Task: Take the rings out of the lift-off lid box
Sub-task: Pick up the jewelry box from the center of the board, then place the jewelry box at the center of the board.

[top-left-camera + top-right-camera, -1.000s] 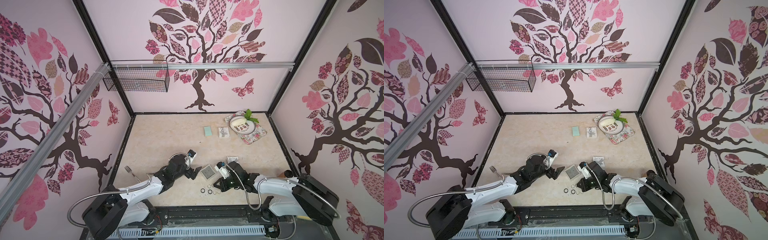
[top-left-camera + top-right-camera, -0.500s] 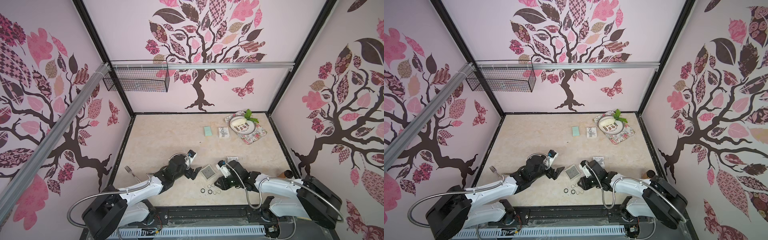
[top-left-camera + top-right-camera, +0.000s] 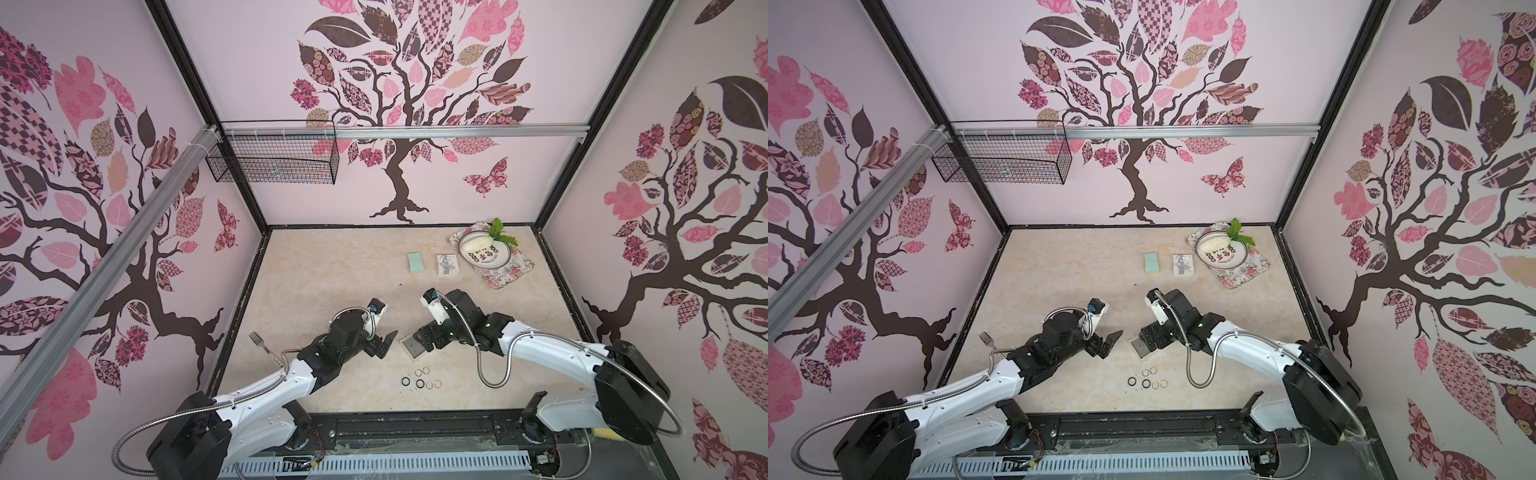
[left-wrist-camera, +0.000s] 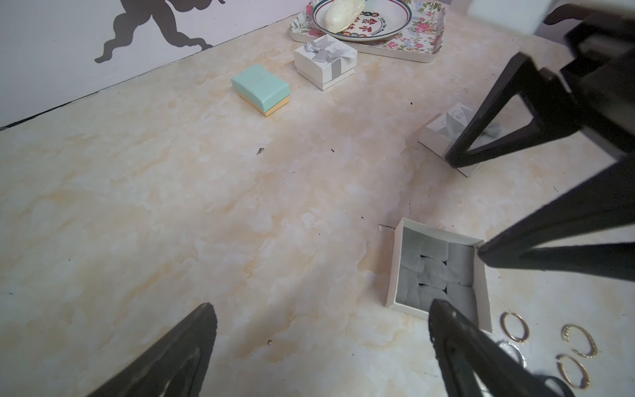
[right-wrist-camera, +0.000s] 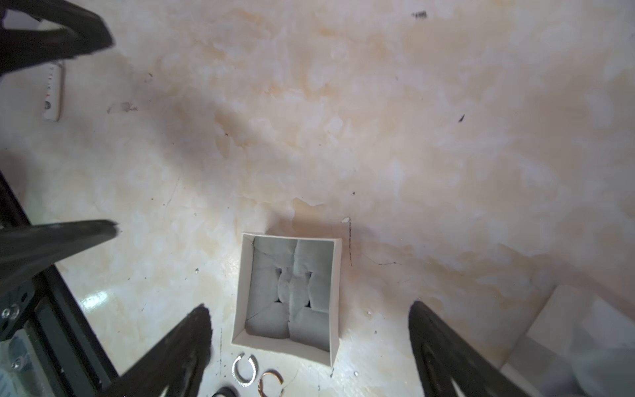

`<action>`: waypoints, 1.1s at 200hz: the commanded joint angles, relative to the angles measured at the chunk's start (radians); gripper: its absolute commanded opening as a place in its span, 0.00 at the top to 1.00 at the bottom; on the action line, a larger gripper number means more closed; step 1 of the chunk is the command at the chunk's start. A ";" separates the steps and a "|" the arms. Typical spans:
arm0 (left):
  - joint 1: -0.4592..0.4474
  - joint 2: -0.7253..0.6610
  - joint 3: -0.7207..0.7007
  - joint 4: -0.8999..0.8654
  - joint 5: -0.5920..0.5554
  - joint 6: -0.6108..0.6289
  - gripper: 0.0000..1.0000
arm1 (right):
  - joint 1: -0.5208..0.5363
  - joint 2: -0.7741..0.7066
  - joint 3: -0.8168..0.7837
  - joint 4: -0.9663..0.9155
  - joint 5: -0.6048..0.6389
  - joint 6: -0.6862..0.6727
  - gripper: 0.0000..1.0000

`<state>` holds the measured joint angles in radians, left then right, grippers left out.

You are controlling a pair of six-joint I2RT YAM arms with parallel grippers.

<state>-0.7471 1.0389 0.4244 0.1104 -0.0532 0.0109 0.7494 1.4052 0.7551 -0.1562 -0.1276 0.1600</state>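
Observation:
The lift-off lid box (image 3: 413, 347) (image 3: 1140, 347) stands open near the table's front, showing only its grey cushion (image 5: 288, 295) with no ring in it. Several rings (image 3: 420, 378) (image 3: 1147, 379) lie on the table just in front of it, two black and the others thin and pale (image 4: 513, 326) (image 5: 244, 371). My right gripper (image 5: 309, 308) (image 3: 423, 340) hangs open above the box, holding nothing. My left gripper (image 4: 321, 307) (image 3: 385, 344) is open just left of the box. The box's lid (image 4: 446, 132), with a grey ribbon, lies behind the right fingers.
A fork (image 3: 259, 343) lies at the front left. Toward the back right sit a mint box (image 3: 415, 262), a white ribboned gift box (image 3: 446, 264) and a plate (image 3: 482, 253) on a floral tray (image 3: 509, 274). A wire basket (image 3: 270, 153) hangs on the back wall.
My right gripper has gone from shut to open and has drawn back from the rings to above the box. The left arm has moved slightly to the left.

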 commanded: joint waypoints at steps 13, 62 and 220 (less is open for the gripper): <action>-0.003 -0.046 -0.038 -0.038 -0.030 0.013 0.02 | -0.005 0.117 0.084 -0.072 0.040 -0.025 0.49; 0.000 -0.037 -0.041 -0.026 -0.022 0.013 0.02 | -0.004 0.178 0.073 -0.034 0.051 0.014 0.62; 0.001 0.036 -0.009 0.018 -0.004 0.007 0.02 | -0.088 0.260 0.181 0.004 0.332 0.243 1.00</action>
<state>-0.7467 1.0447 0.4103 0.0967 -0.0669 0.0158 0.6800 1.5970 0.8898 -0.1787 0.1364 0.3302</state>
